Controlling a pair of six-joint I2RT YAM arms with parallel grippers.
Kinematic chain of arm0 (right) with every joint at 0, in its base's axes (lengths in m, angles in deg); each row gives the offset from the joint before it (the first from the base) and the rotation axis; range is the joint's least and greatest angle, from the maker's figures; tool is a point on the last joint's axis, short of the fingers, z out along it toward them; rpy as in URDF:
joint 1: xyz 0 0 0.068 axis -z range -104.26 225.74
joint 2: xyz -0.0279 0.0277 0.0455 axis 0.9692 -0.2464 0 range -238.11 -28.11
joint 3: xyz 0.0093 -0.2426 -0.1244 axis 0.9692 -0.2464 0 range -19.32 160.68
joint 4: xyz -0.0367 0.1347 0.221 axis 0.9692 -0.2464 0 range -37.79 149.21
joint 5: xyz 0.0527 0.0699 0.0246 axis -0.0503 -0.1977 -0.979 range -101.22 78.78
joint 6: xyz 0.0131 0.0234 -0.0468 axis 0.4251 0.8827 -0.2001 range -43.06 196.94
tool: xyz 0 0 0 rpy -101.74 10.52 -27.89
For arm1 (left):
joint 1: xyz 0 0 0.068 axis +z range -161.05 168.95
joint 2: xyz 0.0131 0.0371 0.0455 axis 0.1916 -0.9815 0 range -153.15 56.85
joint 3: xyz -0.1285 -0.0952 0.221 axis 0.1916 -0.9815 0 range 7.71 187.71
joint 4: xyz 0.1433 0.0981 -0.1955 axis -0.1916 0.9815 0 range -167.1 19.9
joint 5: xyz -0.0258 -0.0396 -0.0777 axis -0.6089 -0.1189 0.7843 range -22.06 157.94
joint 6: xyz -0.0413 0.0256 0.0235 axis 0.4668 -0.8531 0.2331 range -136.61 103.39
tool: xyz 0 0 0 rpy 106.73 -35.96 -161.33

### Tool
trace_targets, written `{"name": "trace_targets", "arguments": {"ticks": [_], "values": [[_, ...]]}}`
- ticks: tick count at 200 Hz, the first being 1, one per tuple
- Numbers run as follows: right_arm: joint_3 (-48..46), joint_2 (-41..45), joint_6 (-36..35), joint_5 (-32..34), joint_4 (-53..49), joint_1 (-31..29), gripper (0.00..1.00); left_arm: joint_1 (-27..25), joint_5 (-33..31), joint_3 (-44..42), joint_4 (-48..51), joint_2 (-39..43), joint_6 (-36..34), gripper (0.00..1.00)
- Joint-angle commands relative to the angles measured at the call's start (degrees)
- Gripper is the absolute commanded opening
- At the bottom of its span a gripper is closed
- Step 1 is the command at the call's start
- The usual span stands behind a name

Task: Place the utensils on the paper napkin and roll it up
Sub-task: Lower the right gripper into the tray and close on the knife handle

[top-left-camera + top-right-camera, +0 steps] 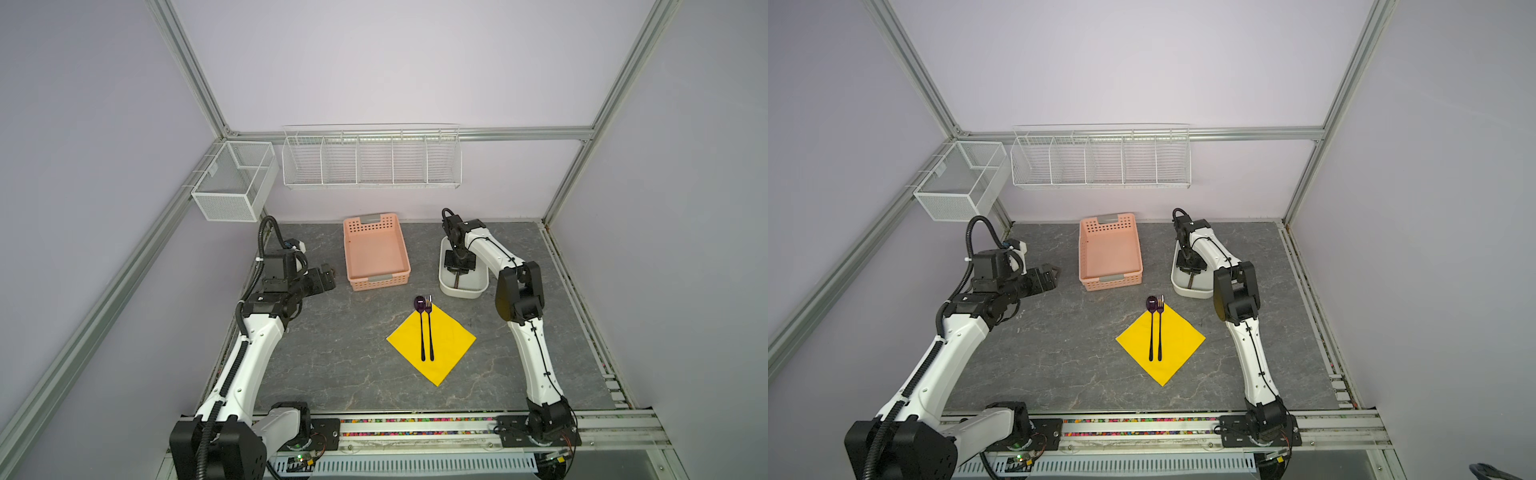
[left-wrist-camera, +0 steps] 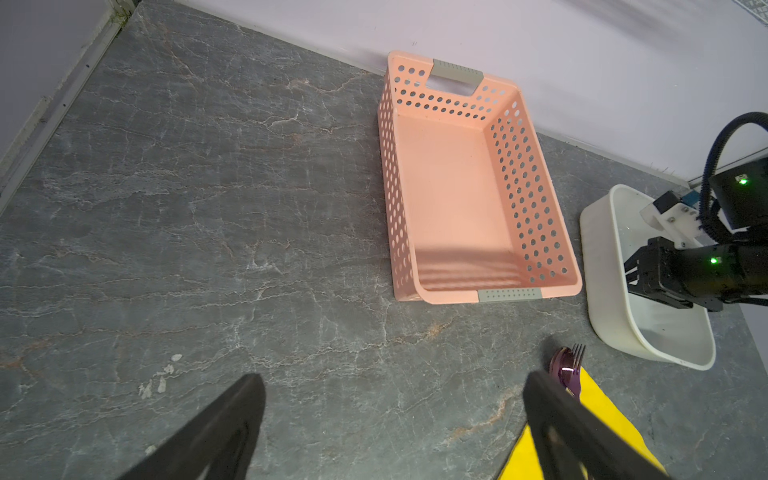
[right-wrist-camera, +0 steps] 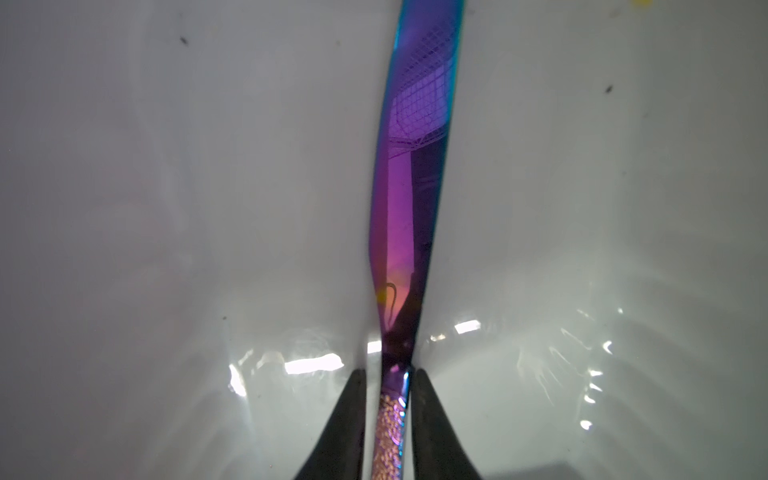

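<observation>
The yellow paper napkin (image 1: pixel 451 338) (image 1: pixel 1179 338) lies as a diamond on the grey table. On it rest a spoon (image 1: pixel 419 303) and a fork (image 1: pixel 429 301) side by side, their heads past its far corner. The left wrist view catches the spoon (image 2: pixel 561 370), fork (image 2: pixel 578 353) and napkin (image 2: pixel 602 407). My right gripper (image 1: pixel 457 282) (image 3: pixel 388 374) reaches down into the white tub (image 1: pixel 446 286), closing on the neck of the purple knife (image 3: pixel 409 187), which lies on the tub floor. My left gripper (image 1: pixel 330 278) (image 2: pixel 390 380) hovers open and empty left of the pink basket.
The pink perforated basket (image 1: pixel 378 282) (image 2: pixel 388 187) stands empty at the back middle, between the two grippers. The white tub (image 2: pixel 598 291) sits to its right. White wire racks (image 1: pixel 370 162) hang on the back wall, and a mesh bin (image 1: pixel 232 183) on the left frame.
</observation>
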Motion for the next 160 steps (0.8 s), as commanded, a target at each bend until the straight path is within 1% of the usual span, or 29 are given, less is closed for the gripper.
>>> {"name": "trace_targets", "arguments": {"ticks": [1, 56, 84, 160], "values": [[-2.3, 0.1, -0.5, -1.5, 0.8, 0.5, 0.23, 0.2, -0.7, 0.3, 0.7, -0.4, -0.7, 0.97], [-8.6, 1.6, 0.2, -2.8, 4.4, 1.3, 0.21, 0.2, -0.7, 0.3, 0.7, -0.1, -0.8, 0.97], [-11.6, 2.7, 0.5, -3.0, 6.2, 1.6, 0.18, 0.2, -0.7, 0.2, 0.6, -0.3, -0.8, 0.97], [-13.6, 4.7, 0.4, -3.5, 8.0, 1.9, 0.12, 0.2, -1.0, 0.3, 0.8, -0.1, -0.9, 0.97]]}}
